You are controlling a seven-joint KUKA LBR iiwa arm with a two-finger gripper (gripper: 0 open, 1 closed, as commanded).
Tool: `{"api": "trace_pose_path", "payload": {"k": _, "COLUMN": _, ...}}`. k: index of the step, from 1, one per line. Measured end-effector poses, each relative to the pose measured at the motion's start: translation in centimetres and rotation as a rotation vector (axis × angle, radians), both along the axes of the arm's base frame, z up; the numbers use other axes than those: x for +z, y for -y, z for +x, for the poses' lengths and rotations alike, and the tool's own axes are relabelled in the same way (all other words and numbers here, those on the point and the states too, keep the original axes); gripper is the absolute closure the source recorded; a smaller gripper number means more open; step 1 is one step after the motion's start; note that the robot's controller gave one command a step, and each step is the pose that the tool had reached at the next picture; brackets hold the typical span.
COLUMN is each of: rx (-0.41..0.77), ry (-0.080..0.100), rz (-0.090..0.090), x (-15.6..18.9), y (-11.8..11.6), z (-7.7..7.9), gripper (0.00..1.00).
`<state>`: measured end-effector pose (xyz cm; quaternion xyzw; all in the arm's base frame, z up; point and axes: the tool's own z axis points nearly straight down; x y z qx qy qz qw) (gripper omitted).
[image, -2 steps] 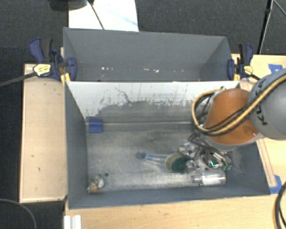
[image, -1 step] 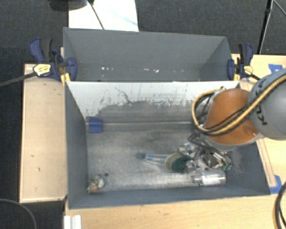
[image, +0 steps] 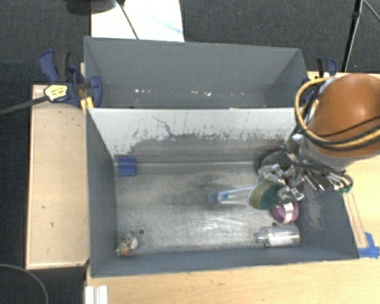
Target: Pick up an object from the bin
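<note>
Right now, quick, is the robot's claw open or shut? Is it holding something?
Gripper: cannot be told. It hangs just above a purple thing at the bin's right.

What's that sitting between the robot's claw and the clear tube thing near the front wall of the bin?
A small purple rounded thing lies on the bin floor between the gripper and the clear tube, as the camera view from above shows.

Arm end: glossy orange cover (image: 353, 106), rounded like a dome. Black and yellow cables (image: 342, 140) loop across the cover's lower half and curl round its left edge. Directly under the cover, a grey metal wrist collar (image: 318, 158). Lower left of the cover, the gripper (image: 280, 177): silvery-grey metal, dark linkage parts, thin wires.
</note>
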<state>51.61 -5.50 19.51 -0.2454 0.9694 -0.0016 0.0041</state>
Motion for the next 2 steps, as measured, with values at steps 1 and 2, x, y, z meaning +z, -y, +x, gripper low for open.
{"api": "trace_pose_path", "payload": {"k": 1, "rx": 0.020, "ry": 0.003, "rz": 0.000, "x": 8.4, "y": 0.3, "z": 0.3, "gripper": 1.00}}
{"api": "trace_pose_path", "payload": {"k": 2, "rx": 0.096, "ry": -0.002, "rz": 0.003, "x": 10.5, "y": -6.5, "z": -1.5, "gripper": 1.00}}
